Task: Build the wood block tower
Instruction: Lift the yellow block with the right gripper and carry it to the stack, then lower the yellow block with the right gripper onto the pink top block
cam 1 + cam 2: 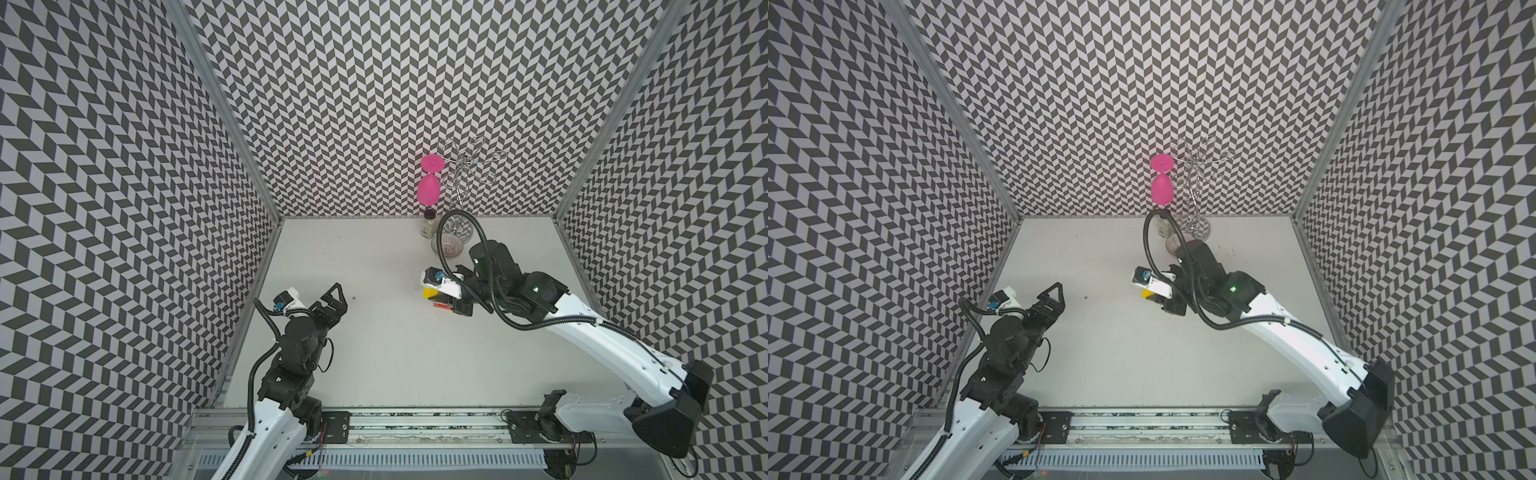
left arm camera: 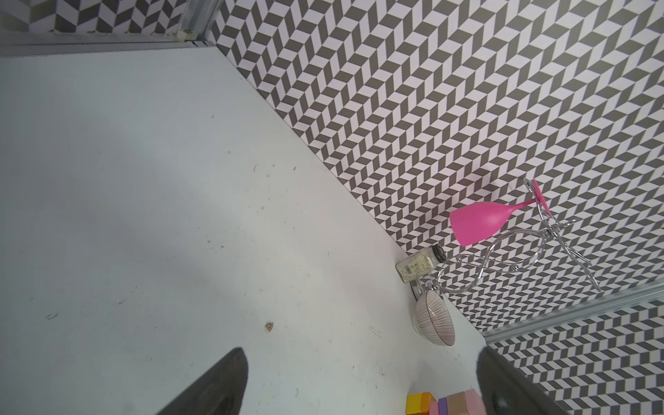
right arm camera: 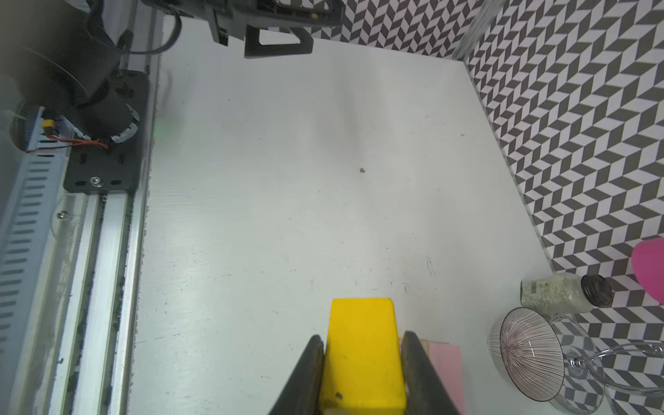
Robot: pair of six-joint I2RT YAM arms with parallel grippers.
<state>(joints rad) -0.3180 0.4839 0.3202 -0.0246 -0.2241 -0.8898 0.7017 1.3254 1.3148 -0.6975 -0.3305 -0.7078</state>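
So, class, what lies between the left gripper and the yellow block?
Between left gripper and yellow block: bare table with one dark speck, seen in both top views.

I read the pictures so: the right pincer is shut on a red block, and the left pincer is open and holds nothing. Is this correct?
Not quite. The right pincer is shut on a yellow block, not a red one; the right wrist view shows it clearly. The rest stands: the left pincer is open and holds nothing.
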